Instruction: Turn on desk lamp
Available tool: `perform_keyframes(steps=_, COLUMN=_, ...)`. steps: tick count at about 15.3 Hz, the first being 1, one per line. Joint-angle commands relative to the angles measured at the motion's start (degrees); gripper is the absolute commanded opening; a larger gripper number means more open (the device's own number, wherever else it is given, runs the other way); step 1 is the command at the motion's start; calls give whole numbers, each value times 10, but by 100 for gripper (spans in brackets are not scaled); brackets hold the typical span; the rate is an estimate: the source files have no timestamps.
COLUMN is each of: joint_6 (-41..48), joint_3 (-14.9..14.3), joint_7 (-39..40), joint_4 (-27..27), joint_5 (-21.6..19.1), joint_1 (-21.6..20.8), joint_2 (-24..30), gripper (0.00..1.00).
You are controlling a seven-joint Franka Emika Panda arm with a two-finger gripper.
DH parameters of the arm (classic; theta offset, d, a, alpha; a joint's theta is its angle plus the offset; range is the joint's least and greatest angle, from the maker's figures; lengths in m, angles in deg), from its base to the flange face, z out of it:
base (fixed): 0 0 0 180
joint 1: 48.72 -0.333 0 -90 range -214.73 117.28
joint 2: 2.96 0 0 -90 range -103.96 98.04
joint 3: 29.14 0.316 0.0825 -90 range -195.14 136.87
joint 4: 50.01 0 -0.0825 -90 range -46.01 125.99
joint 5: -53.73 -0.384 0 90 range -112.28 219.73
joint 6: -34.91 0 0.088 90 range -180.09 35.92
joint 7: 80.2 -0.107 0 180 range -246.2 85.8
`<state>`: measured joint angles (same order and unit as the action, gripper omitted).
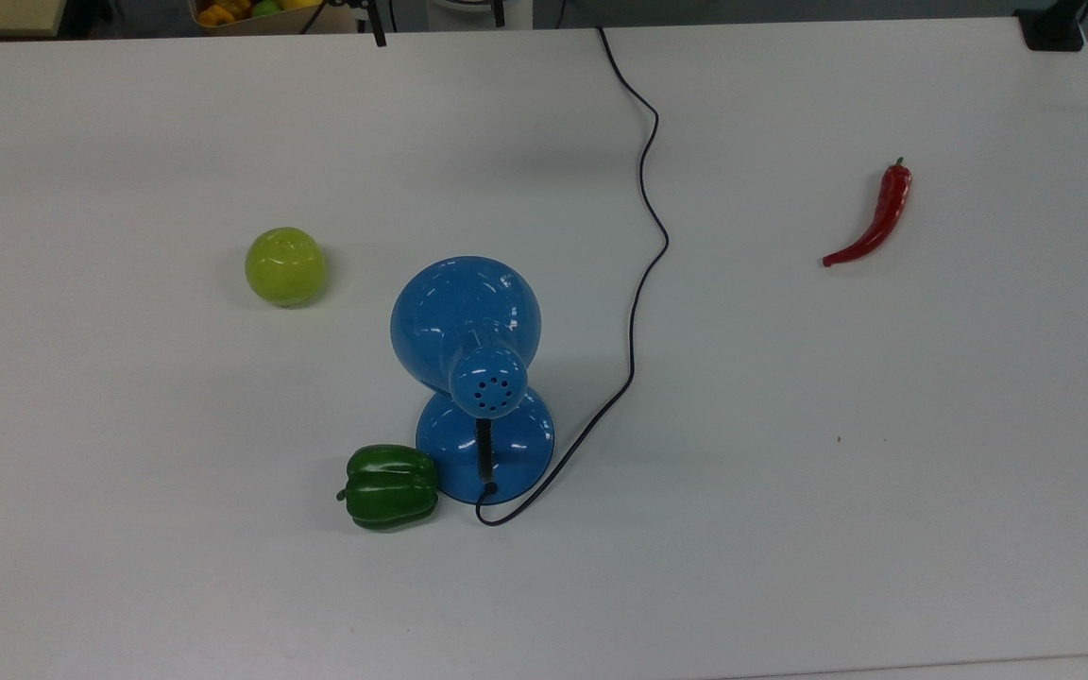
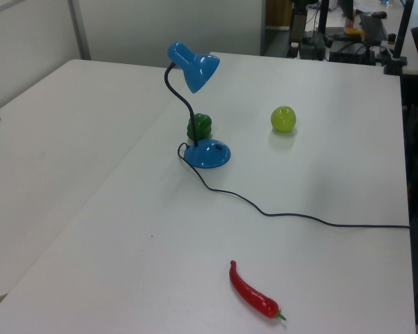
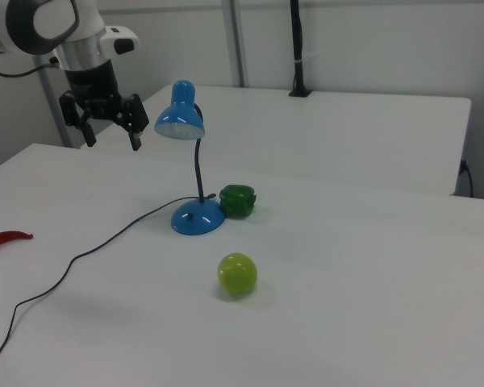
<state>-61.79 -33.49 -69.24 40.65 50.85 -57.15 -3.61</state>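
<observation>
No words or labels to read anywhere. Blue desk lamp (image 1: 473, 373) standing near the middle of the white tabletop (image 1: 884, 472), neck upright, shade tipped toward the lime-green ball (image 1: 285, 266), green pepper (image 1: 391, 486) right against the base, black cord (image 1: 643, 236) snaking away, red chili (image 1: 875, 222) well apart. Gripper (image 3: 110, 133) up in the air beside the shade on the right view's left, jaws apart, holding nothing.
</observation>
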Motion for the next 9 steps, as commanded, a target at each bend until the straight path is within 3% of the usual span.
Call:
perform_keyframes(steps=1, joint_6=-4, joint_3=-2, joint_7=8, joint_4=12, joint_5=-2, joint_1=-1, joint_2=12, gripper=100)
perform_keyframes(steps=9, joint_6=0, joint_3=-3, joint_7=7, joint_4=11, joint_5=-4, joint_1=0, joint_2=12, gripper=100)
